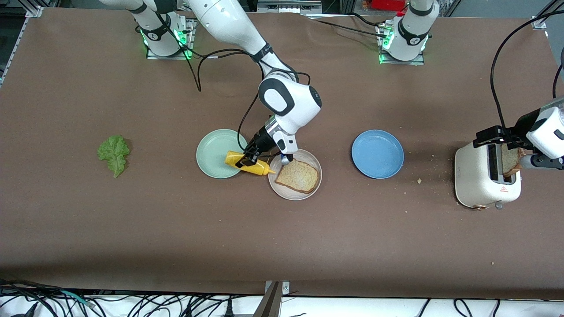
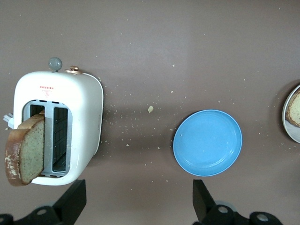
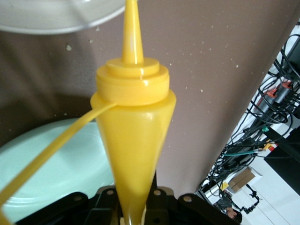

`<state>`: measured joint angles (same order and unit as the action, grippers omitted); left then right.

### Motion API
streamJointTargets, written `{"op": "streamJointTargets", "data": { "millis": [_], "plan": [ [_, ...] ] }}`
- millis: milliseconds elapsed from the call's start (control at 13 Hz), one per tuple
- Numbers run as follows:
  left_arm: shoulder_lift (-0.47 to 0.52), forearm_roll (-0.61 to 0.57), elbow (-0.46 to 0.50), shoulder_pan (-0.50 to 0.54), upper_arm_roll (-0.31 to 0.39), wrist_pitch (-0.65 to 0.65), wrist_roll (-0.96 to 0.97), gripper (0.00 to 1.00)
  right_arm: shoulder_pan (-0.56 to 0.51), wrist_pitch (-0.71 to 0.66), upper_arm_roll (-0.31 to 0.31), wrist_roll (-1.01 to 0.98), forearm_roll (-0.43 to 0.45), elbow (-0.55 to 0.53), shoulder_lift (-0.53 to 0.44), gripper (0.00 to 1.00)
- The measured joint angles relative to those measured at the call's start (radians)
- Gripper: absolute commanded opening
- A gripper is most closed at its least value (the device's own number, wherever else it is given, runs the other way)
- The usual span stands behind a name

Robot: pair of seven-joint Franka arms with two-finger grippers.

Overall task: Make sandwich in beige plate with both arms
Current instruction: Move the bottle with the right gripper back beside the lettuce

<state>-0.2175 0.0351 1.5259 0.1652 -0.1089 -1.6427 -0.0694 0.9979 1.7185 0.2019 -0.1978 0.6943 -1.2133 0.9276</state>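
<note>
Front view: right end effector is clamped on the yellow squeeze bottle, held tilted with the nozzle aimed at the beige plate, body over the gap between that plate and the mint-green plate. One bread slice lies flat in the beige plate. Step in hand looks like saucing that slice: the nozzle tip seems to sit at the plate rim rather than over the bread, so I'd carry it further in over the slice and tip it steeper before squeezing, otherwise sauce lands on rim or counter. Keep the squeeze light; jaws are already pinched tight on the soft body. Left end effector is over the white toaster, jaws wide apart, holding nothing; second bread slice stands up out of a slot. Lettuce leaf lies well apart, toward the right arm's end of the counter; blue plate sits between beige plate and toaster. Left wrist view adds what front can't: the slice leans out of its slot, the other slot is empty, and both open fingertips show. Right wrist view shows the nozzle pointing at the plate edge and the bottle's loose cap strap hanging off the collar.
</note>
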Motion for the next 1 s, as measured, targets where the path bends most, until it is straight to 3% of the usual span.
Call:
{"op": "streamJointTargets", "data": {
  "millis": [231, 538, 769, 1000],
  "plan": [
    [0.0, 0.0, 0.0, 0.0, 0.0, 0.0, 0.0, 1.0, -0.004, -0.044, 0.036, -0.112, -0.016, 0.032, -0.013, 0.0],
    [0.001, 0.0, 0.0, 0.0, -0.002, 0.0, 0.0, 1.0, -0.168, -0.054, 0.065, -0.391, -0.255, 0.059, -0.159, 0.0],
    [0.001, 0.0, 0.0, 0.0, -0.002, 0.0, 0.0, 1.0, -0.354, -0.048, 0.067, -0.603, -0.495, 0.057, -0.248, 0.0],
    [0.001, 0.0, 0.0, 0.0, -0.004, 0.0, 0.0, 1.0, -0.57, -0.03, 0.069, -0.85, -0.852, 0.01, -0.292, 0.0]
  ]
}}
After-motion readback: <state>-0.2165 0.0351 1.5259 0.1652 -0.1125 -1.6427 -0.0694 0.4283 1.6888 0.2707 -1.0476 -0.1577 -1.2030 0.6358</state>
